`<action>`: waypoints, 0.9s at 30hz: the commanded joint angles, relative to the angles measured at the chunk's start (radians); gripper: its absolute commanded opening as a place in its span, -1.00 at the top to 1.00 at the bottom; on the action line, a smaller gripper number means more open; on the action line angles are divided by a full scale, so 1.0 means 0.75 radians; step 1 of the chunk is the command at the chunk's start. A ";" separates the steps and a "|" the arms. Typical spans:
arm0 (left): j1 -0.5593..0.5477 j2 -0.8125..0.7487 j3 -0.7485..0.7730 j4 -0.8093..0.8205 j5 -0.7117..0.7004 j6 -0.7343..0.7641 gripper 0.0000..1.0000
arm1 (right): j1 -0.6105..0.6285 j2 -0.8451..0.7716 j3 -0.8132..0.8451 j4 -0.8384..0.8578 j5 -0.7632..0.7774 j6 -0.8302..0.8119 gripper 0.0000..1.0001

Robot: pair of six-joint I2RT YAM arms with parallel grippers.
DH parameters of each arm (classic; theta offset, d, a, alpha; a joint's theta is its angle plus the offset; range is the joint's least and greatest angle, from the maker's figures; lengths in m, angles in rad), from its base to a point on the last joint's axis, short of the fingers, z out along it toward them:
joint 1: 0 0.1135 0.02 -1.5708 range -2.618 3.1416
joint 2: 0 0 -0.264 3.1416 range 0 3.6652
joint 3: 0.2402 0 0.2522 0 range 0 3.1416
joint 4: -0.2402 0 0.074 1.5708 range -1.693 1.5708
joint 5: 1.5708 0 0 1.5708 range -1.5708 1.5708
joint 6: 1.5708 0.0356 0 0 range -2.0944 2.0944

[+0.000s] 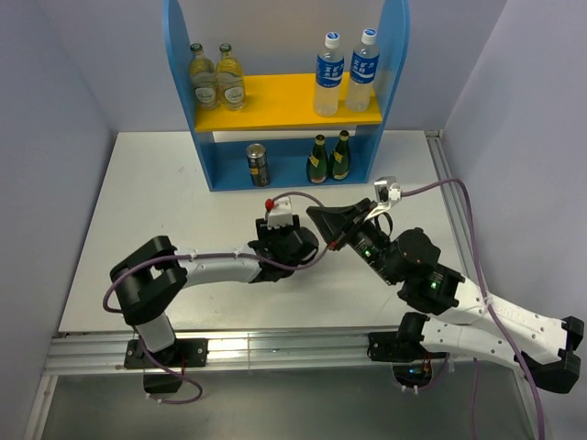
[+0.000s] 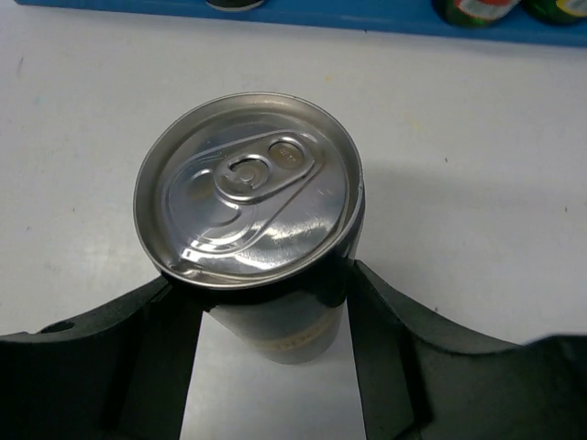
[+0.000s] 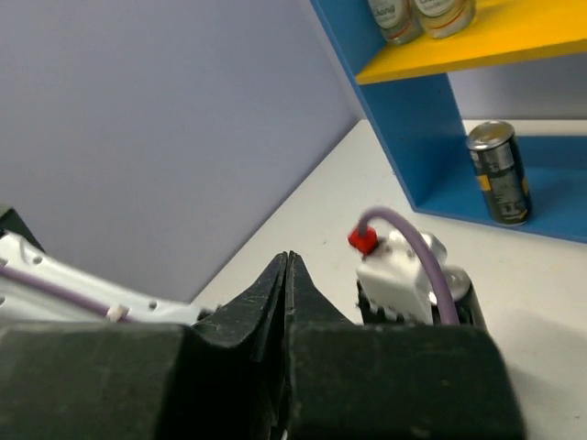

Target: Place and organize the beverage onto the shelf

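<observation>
Shelf (image 1: 284,101) at far edge of white table (image 1: 147,211), lilac walls (image 1: 46,92) around.

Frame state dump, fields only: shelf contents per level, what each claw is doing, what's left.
top board: shelf holds two pale yellow bottles on the left, two water bottles on the right
bottom level: shelved can on the left, two green bottles on the right
left claw: closed on the held can, upright, over the table in front of the shelf
right claw: shut, empty, next to the left claw
remaining: held can not yet on the shelf
</observation>
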 commanded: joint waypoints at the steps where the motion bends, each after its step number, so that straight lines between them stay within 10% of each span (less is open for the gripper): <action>1: 0.114 -0.094 -0.059 0.460 0.114 0.306 0.99 | 0.008 -0.079 0.005 -0.044 0.055 -0.077 1.00; 13: 0.527 -0.174 -0.065 0.916 0.295 0.838 0.99 | 0.008 -0.200 -0.128 0.013 0.253 -0.257 1.00; 27: 0.834 0.100 0.174 1.085 0.539 1.020 0.99 | -0.002 -0.171 -0.193 0.111 0.399 -0.403 1.00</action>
